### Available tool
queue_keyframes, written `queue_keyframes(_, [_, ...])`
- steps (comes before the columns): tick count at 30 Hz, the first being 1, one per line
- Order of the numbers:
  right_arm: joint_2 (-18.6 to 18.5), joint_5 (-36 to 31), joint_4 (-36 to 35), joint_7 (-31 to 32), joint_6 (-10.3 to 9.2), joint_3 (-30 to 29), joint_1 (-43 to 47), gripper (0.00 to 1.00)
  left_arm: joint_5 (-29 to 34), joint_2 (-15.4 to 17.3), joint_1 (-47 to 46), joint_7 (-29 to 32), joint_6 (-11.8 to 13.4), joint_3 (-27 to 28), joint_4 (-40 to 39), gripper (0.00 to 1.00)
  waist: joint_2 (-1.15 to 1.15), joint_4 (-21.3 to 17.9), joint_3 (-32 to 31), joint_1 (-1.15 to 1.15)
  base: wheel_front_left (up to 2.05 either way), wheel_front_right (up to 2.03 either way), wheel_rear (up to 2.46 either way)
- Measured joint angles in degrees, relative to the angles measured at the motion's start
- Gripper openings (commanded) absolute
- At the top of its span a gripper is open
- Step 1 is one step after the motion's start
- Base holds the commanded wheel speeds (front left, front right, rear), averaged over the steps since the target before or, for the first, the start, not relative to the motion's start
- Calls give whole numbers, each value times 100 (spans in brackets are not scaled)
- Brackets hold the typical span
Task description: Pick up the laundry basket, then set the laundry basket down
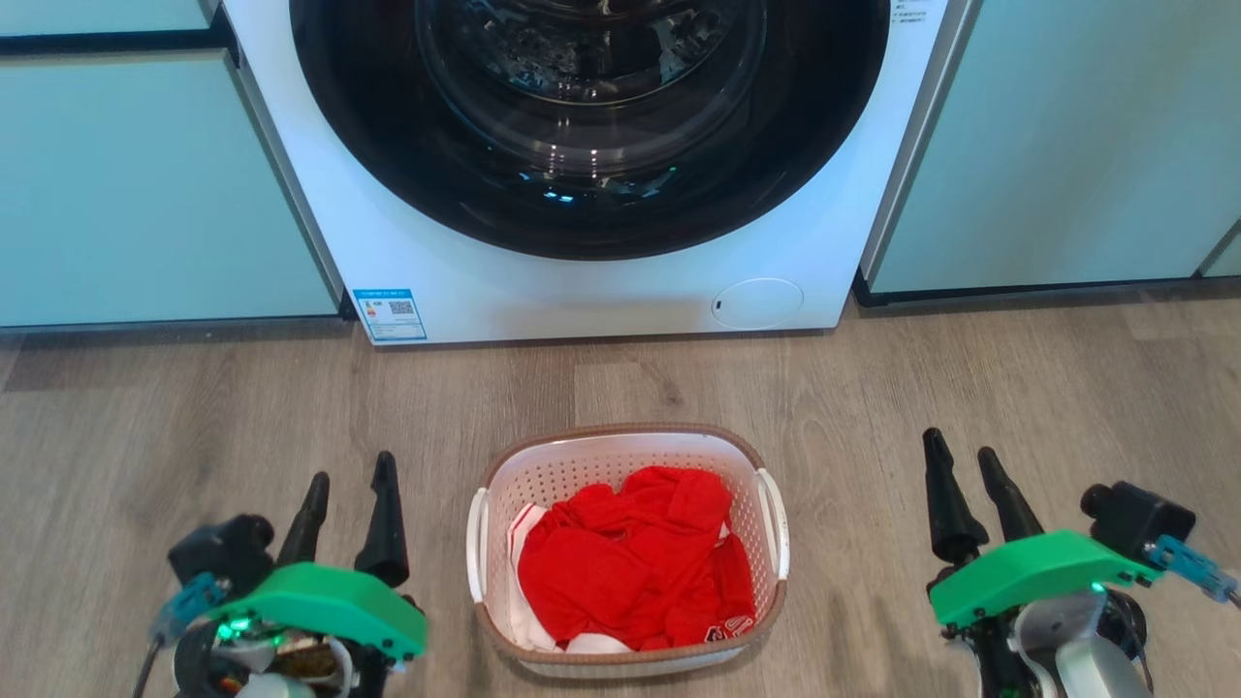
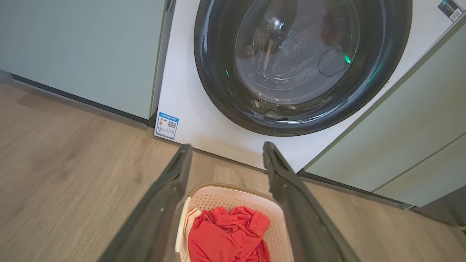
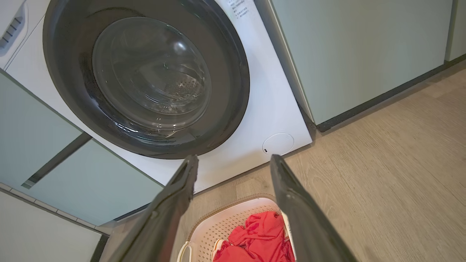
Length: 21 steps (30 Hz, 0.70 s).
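Note:
The laundry basket, white with perforated walls and a brown rim, rests on the wood floor in front of the washing machine, holding red and white clothing. Its white side handles face each arm. My left gripper hovers open to the basket's left, apart from it. My right gripper is open further off on the right. The left wrist view shows the basket between my left gripper fingers. In the right wrist view the basket lies below my right gripper.
A white front-loading washing machine with a dark round door stands just behind the basket. Pale green cabinets flank it on both sides. Bare wood floor surrounds the basket.

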Motion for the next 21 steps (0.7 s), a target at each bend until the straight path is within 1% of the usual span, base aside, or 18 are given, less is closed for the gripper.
queue_keyframes(13, [-8,-803,-102,-218,0,166,22,100,871,103,93,-215,244,-308,-162,100,0,15,-41,0,0,0,0])
queue_keyframes(16, [-10,-991,-127,-263,0,191,23,100,1067,132,110,-266,255,-322,-175,100,0,13,-41,0,0,0,0])
queue_keyframes(21, [-12,-1301,-143,-324,0,246,32,100,1392,152,111,-363,350,-354,-248,100,0,3,-35,0,0,0,0])
